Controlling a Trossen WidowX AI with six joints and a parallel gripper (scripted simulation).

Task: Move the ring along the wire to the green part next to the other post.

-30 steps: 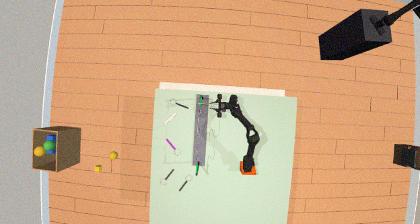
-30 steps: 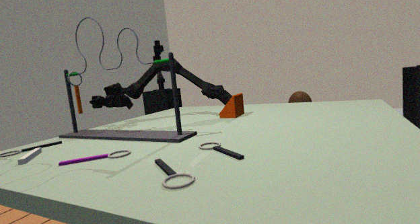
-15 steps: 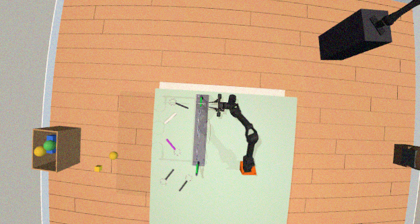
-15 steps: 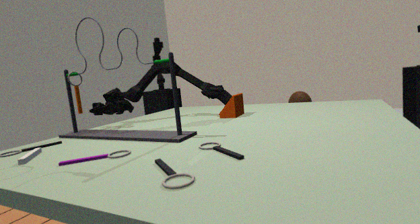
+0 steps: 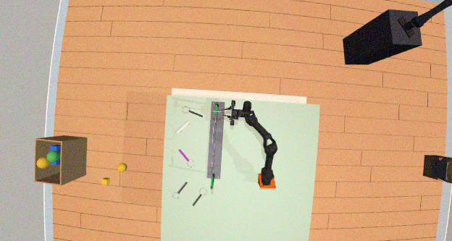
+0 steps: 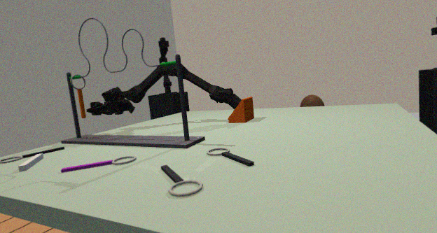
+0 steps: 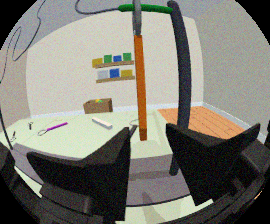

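The ring (image 6: 85, 82) (image 7: 137, 21) hangs on the green part (image 6: 76, 77) (image 7: 156, 9) of the wire beside the far post (image 6: 73, 109) (image 7: 184, 75). Its orange handle (image 6: 81, 103) (image 7: 141, 85) points down. My gripper (image 5: 223, 113) (image 6: 87, 110) (image 7: 148, 130) is partly open and empty. Its fingertips are just short of the handle, level with its lower part. In the wrist view the handle's lower end appears between the fingertips. The other green part (image 5: 212, 182) (image 6: 169, 63) is beside the near post (image 6: 183, 106).
The thin grey wire (image 6: 92, 18) rises in two tall loops between the posts, above the dark base (image 5: 218, 149) (image 6: 133, 141). A purple-handled ring tool (image 5: 184, 155) (image 6: 87, 166), several black-handled ones and a white bar (image 5: 183, 127) (image 6: 31, 162) lie beyond the base.
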